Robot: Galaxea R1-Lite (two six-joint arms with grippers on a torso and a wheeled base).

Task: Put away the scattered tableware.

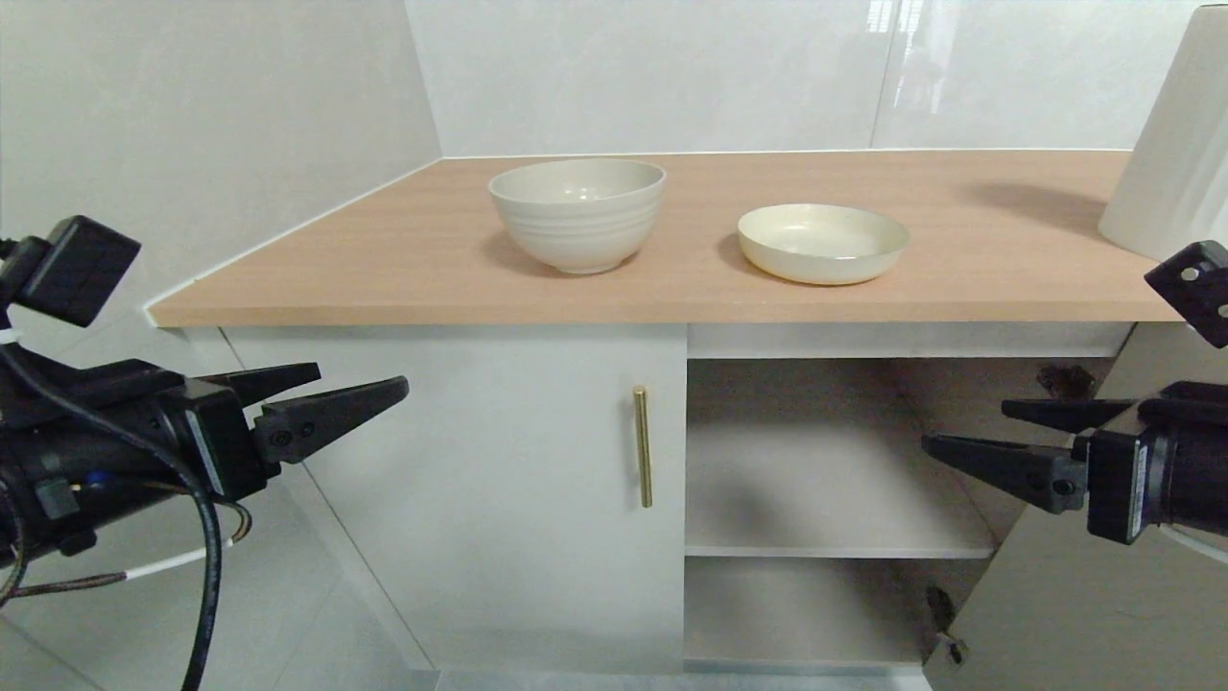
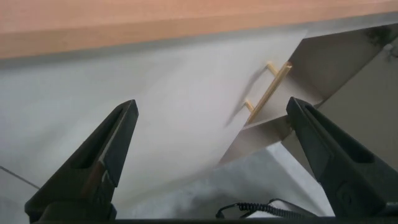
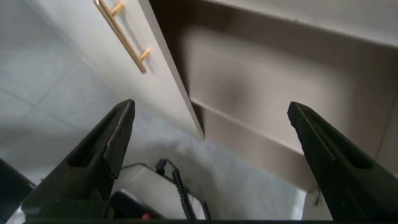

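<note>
A deep ribbed cream bowl (image 1: 578,212) stands on the wooden countertop (image 1: 403,259), left of a shallow cream dish (image 1: 822,242). Below the dish, the right side of the cabinet is open, showing a bare shelf (image 1: 825,499) (image 3: 261,106). My left gripper (image 1: 360,384) (image 2: 211,118) hangs open in front of the shut left cabinet door (image 1: 460,480), well below the counter. Lower right, my right gripper (image 1: 964,427) (image 3: 208,118) is open too, level with the open compartment, nothing between its fingers.
A gold bar handle (image 1: 642,446) (image 2: 267,87) (image 3: 124,34) runs down the shut door. The swung-out right door (image 1: 1084,605) stands by my right arm. A large white rounded object (image 1: 1175,144) sits at the counter's right end. Tiled walls close the back and left.
</note>
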